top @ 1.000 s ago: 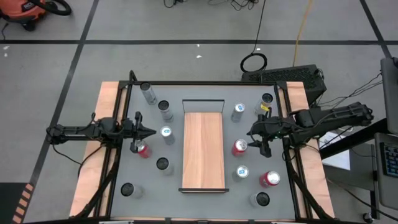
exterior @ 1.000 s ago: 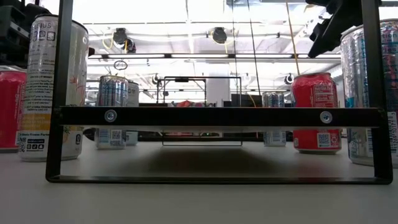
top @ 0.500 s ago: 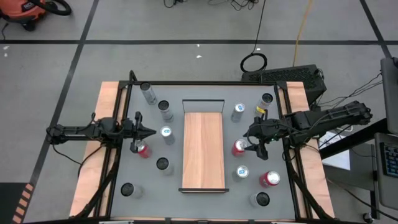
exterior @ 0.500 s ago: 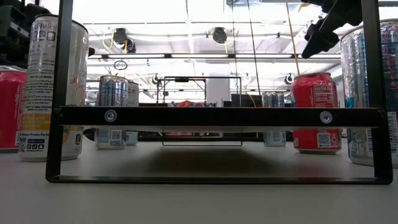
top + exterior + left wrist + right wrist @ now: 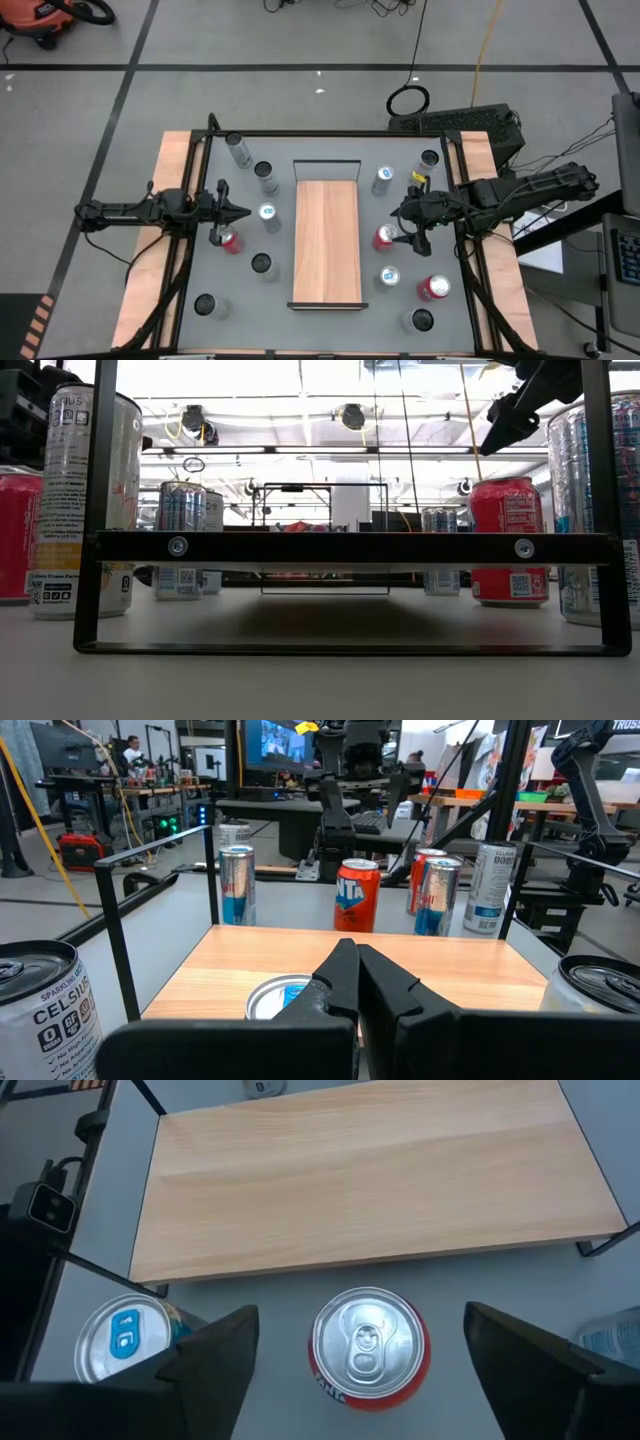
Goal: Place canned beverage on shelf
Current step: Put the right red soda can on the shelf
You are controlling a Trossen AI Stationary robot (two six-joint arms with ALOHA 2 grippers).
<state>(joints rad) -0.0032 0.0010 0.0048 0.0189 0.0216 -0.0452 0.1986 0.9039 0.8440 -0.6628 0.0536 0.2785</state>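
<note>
Red can [image 5: 369,1346] upright (axis vertical)

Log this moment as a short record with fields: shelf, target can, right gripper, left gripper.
shelf: wooden shelf in the middle of the table, nothing on it
target can: red can upright on the table, beside the shelf's long edge on the right arm's side
right gripper: right gripper above the red can, fingers open on either side of it, not gripping
left gripper: left gripper shut, waiting on the shelf's other side, holding nothing
</note>
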